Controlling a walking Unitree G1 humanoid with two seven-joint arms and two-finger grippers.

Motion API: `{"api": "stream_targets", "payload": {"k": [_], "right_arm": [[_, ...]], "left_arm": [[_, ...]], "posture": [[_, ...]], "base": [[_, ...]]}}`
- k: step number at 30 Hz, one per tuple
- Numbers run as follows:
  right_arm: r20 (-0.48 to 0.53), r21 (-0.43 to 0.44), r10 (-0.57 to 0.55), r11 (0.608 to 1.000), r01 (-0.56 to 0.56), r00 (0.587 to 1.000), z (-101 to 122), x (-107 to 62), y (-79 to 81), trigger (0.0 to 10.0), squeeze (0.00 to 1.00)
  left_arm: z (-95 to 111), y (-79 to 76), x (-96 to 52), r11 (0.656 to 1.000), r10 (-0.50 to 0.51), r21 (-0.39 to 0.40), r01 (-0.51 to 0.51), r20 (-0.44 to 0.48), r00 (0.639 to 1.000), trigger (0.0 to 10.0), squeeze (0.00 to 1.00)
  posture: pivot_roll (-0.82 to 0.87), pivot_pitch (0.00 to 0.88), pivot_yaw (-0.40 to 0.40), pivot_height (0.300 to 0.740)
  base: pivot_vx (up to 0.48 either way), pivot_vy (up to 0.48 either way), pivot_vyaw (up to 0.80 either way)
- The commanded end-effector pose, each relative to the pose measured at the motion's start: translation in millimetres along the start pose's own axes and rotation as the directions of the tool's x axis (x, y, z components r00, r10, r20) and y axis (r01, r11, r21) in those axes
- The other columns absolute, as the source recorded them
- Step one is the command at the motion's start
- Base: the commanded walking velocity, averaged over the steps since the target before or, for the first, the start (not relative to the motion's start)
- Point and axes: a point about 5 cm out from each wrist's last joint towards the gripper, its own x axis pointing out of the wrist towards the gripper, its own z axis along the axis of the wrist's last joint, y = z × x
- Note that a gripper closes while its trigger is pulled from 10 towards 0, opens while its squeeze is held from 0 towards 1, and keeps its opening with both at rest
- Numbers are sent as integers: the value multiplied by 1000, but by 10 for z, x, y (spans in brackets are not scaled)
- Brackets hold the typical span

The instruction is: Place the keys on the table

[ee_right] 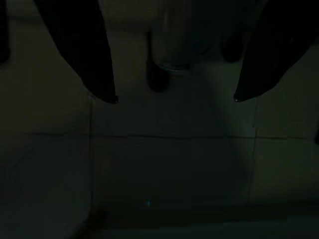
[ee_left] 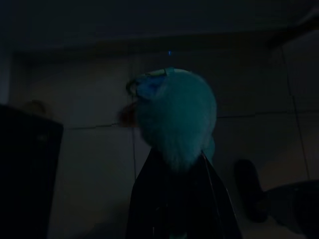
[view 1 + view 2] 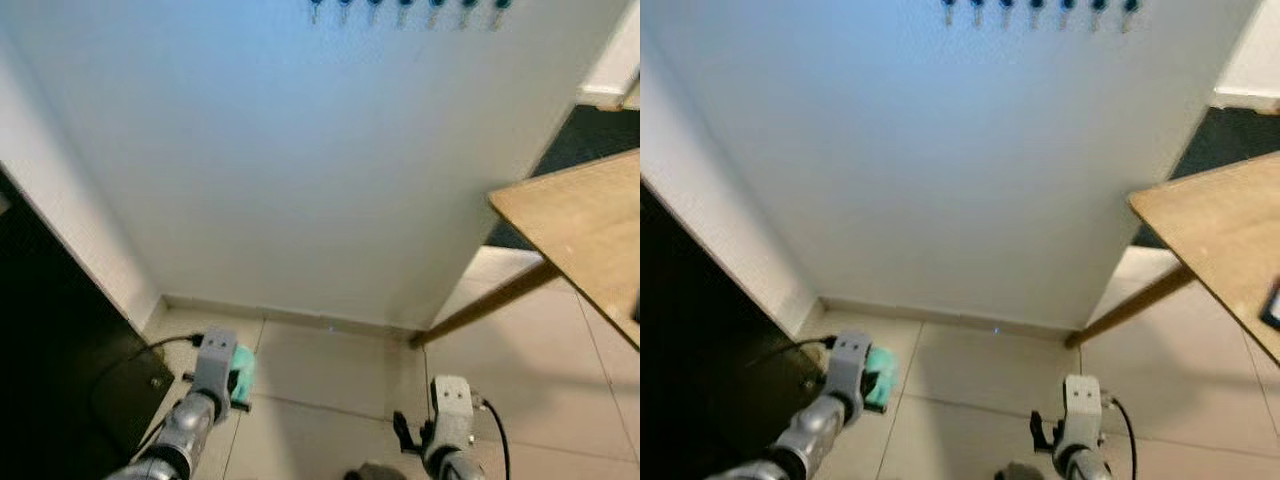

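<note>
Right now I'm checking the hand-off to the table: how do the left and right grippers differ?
The left gripper is shut on a fluffy teal keychain; the right gripper holds nothing. The left's fingers are together, the right's fingers spread apart. Both hang low over the tiled floor, short of the wooden table.

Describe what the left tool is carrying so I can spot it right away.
Start at the white wall ahead and drop to the tiled floor at its foot. Low on the robot's left, beside the dark cabinet, the left tool grips a fluffy teal keychain. It is the one bright, furry thing among grey arms and pale tiles.
</note>
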Motion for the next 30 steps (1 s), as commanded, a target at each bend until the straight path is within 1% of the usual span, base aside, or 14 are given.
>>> {"api": "stream_targets", "payload": {"k": [1, 16, 23, 30], "right_arm": [[-18, 5, -9, 1000, 10, 1000, -40, -14, -14, 10000, 0], [-26, -4, -16, 1000, 16, 1000, -75, -34, -38, 10000, 0], [-19, -10, -13, 1000, 13, 1000, -61, -29, -31, 10000, 0], [-21, -16, -4, 1000, 3, 1000, -61, -27, -19, 10000, 0]], "left_arm": [[11, 58, -16, 1000, 11, 15, -11, 17, 1000, 10000, 0], [19, 48, -27, 999, 30, -40, -27, 66, 997, 10000, 0], [14, 75, -40, 999, 34, -40, -31, 72, 997, 10000, 0], [26, 105, -47, 998, 42, -58, -37, 86, 995, 10000, 0]], "posture": [[7, 53, 32, 740], [6, 43, 30, 740], [9, 55, 25, 740], [12, 56, 21, 740]], "base": [[0, 0, -800], [0, 0, -800], [0, 0, -800], [0, 0, -800]]}}
